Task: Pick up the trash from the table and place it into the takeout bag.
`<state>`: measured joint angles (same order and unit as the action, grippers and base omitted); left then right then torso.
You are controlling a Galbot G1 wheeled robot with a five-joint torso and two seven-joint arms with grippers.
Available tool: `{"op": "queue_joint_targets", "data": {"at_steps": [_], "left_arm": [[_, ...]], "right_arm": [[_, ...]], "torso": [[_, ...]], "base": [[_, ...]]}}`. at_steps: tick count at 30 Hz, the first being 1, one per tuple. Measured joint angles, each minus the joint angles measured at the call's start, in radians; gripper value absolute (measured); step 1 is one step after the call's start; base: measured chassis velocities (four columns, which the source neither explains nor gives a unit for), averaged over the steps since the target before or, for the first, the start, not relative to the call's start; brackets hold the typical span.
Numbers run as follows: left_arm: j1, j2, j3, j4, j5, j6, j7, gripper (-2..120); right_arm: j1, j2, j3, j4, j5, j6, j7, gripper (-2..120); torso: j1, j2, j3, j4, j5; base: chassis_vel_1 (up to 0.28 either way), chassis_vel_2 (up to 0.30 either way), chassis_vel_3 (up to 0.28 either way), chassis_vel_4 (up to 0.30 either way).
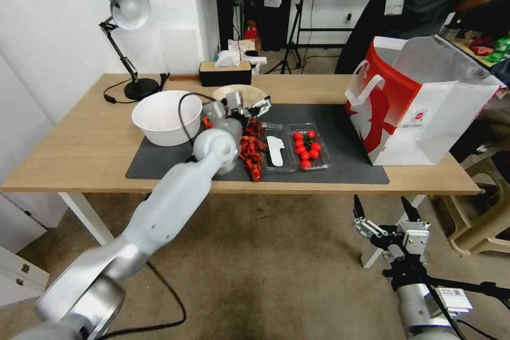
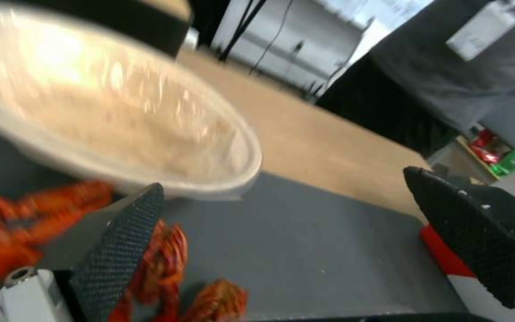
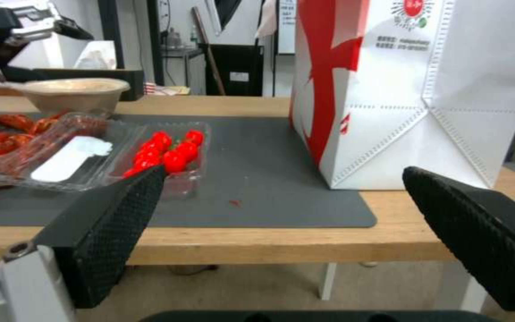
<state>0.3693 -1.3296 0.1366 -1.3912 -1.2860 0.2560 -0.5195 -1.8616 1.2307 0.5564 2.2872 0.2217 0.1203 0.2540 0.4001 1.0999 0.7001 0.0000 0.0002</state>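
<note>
Two hands, one busy: the left hand (image 1: 249,103) hovers over the dark mat (image 1: 340,133), fingers spread and holding nothing, right at the near rim of the shallow beige bowl (image 1: 234,93) at the back of the surface (image 1: 79,143). Red crayfish shells (image 1: 252,151) lie in a heap just beneath it, beside the clear tray of tomatoes (image 1: 307,146). The takeout bag (image 1: 419,111) stands open at the right end, well apart from the bowl. The right hand (image 1: 387,211) waits out in front of the front edge, above table height, also spread wide. My worry (a guess only) is the bowl's thin, sloping rim: a shallow pinch could slip or tip it, and the carry across passes over the tomatoes and could snag the bag's handle (image 1: 366,87).
</note>
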Motion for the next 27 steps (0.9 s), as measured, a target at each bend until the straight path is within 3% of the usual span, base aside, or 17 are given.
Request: {"op": "queue_joint_targets", "data": {"at_steps": [2, 5, 10, 19, 27], "left_arm": [[-0.046, -0.033, 0.003, 0.067, -0.072, 0.022, -0.067, 100], [-0.077, -0.051, 0.003, 0.117, -0.118, 0.04, -0.118, 100], [-0.099, -0.054, 0.0, 0.155, -0.157, 0.052, -0.156, 100], [-0.137, -0.084, -0.03, 0.236, -0.215, 0.05, -0.147, 100], [-0.165, -0.136, -0.054, 0.322, -0.192, 0.047, -0.137, 100]], "right_arm": [[-0.002, 0.001, 0.006, -0.003, 0.0, 0.0, 0.001, 100], [-0.003, 0.001, 0.007, -0.004, 0.001, 0.01, 0.002, 100], [0.001, 0.002, 0.007, -0.008, 0.001, 0.028, 0.004, 100], [0.005, 0.001, -0.003, -0.012, 0.001, 0.029, 0.005, 100], [-0.003, -0.002, 0.0, -0.012, 0.003, 0.04, 0.004, 100]], "torso": [[0.0, 0.0, 0.0, -0.0003, 0.0], [0.0, 0.0, 0.0, -0.0001, -0.0001], [0.0, 0.0, 0.0, 0.0001, -0.0001], [0.0, 0.0, 0.0, 0.0001, -0.0001], [0.0, 0.0, 0.0, -0.0001, -0.0001]], "base": [[0.0, 0.0, 0.0, 0.0], [0.0, 0.0, 0.0, 0.0], [0.0, 0.0, 0.0, 0.0], [0.0, 0.0, 0.0, 0.0], [0.0, 0.0, 0.0, 0.0]]}}
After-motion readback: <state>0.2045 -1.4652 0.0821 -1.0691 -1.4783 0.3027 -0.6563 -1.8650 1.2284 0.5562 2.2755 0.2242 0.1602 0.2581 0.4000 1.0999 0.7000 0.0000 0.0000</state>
